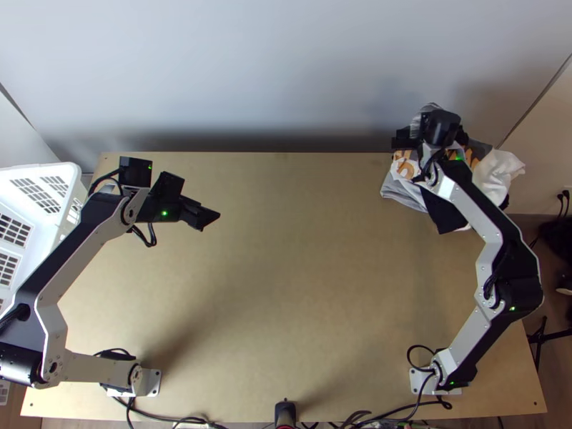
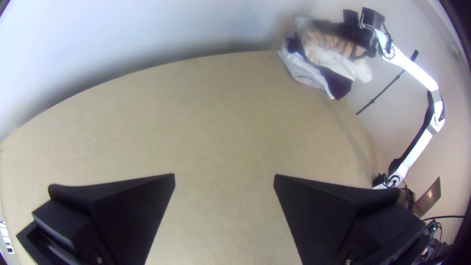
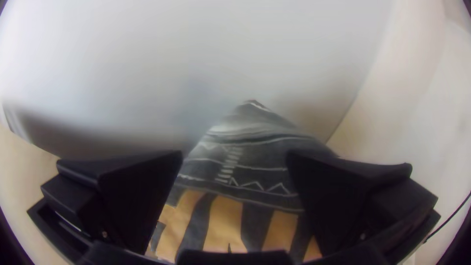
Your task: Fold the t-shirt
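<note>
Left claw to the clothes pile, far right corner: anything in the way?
Nothing visible on the stretch of table between left claw and clothes pile. At the pile itself, yes: right claw is over it and would probably have to back off first.

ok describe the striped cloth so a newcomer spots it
On the wooden table, find the clothes pile at the far right corner. Beneath the right hand lies striped cloth, orange and charcoal with white zigzags, unlike the plain navy cloth nearby.

Basket [image 1: 68,171] left, clothes [image 1: 498,174] right (far).
</note>
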Controlling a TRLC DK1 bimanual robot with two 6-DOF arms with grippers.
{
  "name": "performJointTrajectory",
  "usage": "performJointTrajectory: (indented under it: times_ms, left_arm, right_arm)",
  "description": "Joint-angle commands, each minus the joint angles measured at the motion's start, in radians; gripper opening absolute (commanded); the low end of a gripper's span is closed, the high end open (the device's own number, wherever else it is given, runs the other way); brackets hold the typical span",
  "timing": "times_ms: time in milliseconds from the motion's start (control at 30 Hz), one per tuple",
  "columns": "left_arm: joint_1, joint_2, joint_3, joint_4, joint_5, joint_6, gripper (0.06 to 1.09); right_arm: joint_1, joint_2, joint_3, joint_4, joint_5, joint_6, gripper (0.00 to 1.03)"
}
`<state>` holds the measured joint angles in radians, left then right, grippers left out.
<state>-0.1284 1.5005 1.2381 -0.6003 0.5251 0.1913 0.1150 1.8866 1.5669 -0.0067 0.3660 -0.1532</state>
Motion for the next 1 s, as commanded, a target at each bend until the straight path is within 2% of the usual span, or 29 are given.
performJointTrajectory:
  times_ms: [0, 100, 300, 467, 533, 600, 633, 667, 733, 800, 833, 867, 900, 967]
  left_arm:
    - [0.004, 0.0, 0.009, -0.004, 0.0, 0.002, 1.04]
    - [0.007, 0.0, 0.012, -0.004, 0.0, 0.004, 1.04]
    - [-0.002, 0.007, 0.018, -0.004, 0.0, 0.004, 1.04]
    - [-0.008, 0.01, 0.023, -0.004, 0.0, -0.001, 1.04]
    - [-0.008, 0.01, 0.021, -0.004, 0.0, -0.003, 1.04]
    - [-0.008, 0.009, 0.017, -0.004, 0.0, -0.003, 1.04]
    - [-0.008, 0.009, 0.015, -0.004, 0.0, -0.003, 1.04]
    - [-0.007, 0.007, 0.012, -0.004, 0.0, -0.003, 1.04]
    - [-0.005, 0.007, 0.009, -0.004, 0.0, -0.001, 1.04]
    - [-0.005, 0.006, 0.008, -0.004, 0.0, -0.001, 1.04]
    - [-0.005, 0.006, 0.006, -0.004, 0.0, 0.0, 1.04]
    - [-0.004, 0.006, 0.006, -0.004, 0.0, 0.0, 1.04]
    - [-0.004, 0.006, 0.006, -0.004, 0.0, 0.0, 1.04]
    - [-0.004, 0.006, 0.004, -0.004, 0.0, 0.0, 1.04]
  right_arm:
    - [-0.034, 0.039, 0.157, -0.34, 0.01, 0.152, 0.98]
    - [-0.037, 0.046, 0.234, -0.501, 0.007, 0.204, 0.98]
    - [-0.041, 0.019, 0.259, -0.575, 0.008, 0.25, 0.98]
    - [-0.043, 0.023, 0.278, -0.631, 0.007, 0.25, 0.98]
    - [-0.044, 0.025, 0.277, -0.641, 0.004, 0.25, 0.94]
    - [-0.044, 0.026, 0.277, -0.653, 0.002, 0.25, 0.78]
    - [-0.044, 0.023, 0.277, -0.653, 0.002, 0.25, 0.63]
    - [-0.044, 0.019, 0.277, -0.653, 0.001, 0.251, 0.45]
    - [-0.048, 0.006, 0.275, -0.645, 0.002, 0.257, 0.01]
    - [-0.049, 0.0, 0.282, -0.636, -0.002, 0.264, 0.05]
    - [-0.051, -0.001, 0.285, -0.636, -0.002, 0.264, 0.31]
    - [-0.052, -0.003, 0.285, -0.635, -0.001, 0.271, 0.71]
    - [-0.054, -0.003, 0.291, -0.635, -0.001, 0.276, 1.02]
    - [-0.06, -0.009, 0.297, -0.633, -0.001, 0.276, 0.98]
